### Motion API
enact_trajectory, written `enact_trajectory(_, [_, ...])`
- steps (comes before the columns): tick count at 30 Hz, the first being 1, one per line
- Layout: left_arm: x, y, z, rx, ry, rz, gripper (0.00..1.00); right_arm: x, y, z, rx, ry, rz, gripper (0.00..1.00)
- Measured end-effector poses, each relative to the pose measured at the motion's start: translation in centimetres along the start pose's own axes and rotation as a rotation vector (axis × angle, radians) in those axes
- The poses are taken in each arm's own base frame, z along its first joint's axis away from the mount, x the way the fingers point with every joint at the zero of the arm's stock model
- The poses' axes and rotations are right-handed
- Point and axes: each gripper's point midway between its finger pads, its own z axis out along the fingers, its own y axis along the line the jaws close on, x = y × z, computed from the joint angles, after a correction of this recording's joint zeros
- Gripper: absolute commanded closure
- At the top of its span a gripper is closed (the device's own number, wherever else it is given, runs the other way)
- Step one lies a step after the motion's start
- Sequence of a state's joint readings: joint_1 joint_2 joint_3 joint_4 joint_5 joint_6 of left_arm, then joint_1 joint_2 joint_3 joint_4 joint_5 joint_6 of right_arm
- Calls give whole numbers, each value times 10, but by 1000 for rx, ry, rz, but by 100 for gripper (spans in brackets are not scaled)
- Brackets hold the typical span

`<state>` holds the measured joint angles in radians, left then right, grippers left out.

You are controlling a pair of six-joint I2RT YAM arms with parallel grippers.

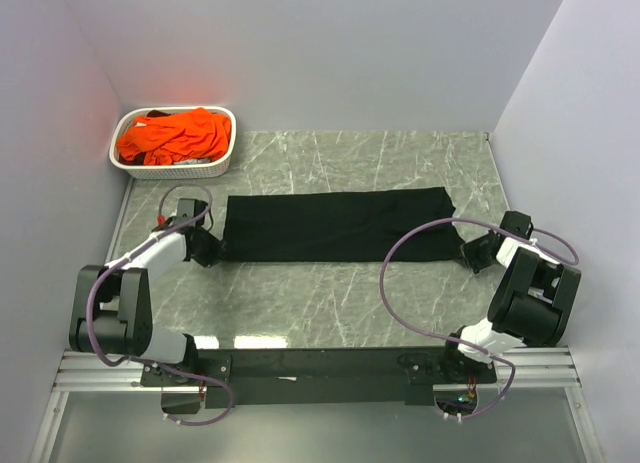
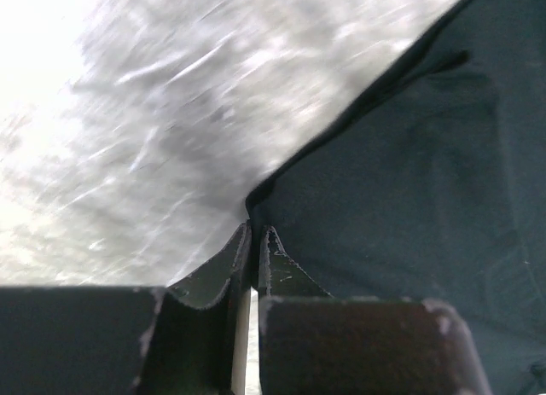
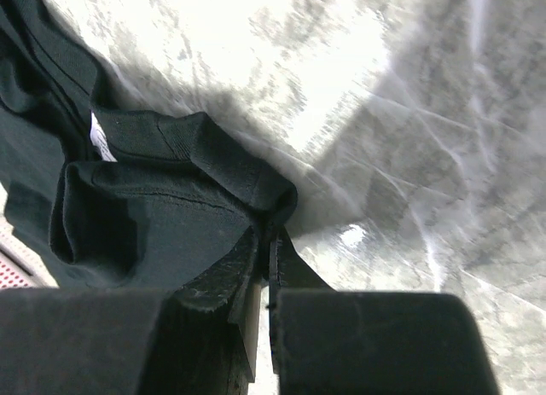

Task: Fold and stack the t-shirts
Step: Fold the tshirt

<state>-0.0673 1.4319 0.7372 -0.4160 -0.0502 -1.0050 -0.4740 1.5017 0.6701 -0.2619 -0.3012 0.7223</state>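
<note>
- Black t-shirt (image 1: 335, 223) lies as a long flat band across the middle of the surface (image 1: 330, 303), its far left corner close to the basket (image 1: 175, 170).
- Cloth looks soft, light and limp. It should sag between holds, so take it by the corners at both ends.
- Left hand (image 2: 256, 231): fingers together at the band's left corner, probably pinching the hem, though the view is too close to be sure.
- Right hand (image 3: 266, 235): fingers clamped on the bunched right end.
- Basket, far left corner: holds orange t-shirts (image 1: 180, 135), heaped and unfolded.
</note>
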Motion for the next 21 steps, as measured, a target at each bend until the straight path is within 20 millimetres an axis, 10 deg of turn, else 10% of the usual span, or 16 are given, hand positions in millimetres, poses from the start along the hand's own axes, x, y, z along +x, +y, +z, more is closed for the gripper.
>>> enact_trajectory(12, [18, 18, 0, 63, 7, -127, 84, 2, -12, -6, -22, -8, 31, 82])
enact_trajectory(21, [14, 36, -29, 48, -63, -142, 41, 5, -20, -22, -25, -65, 23, 55])
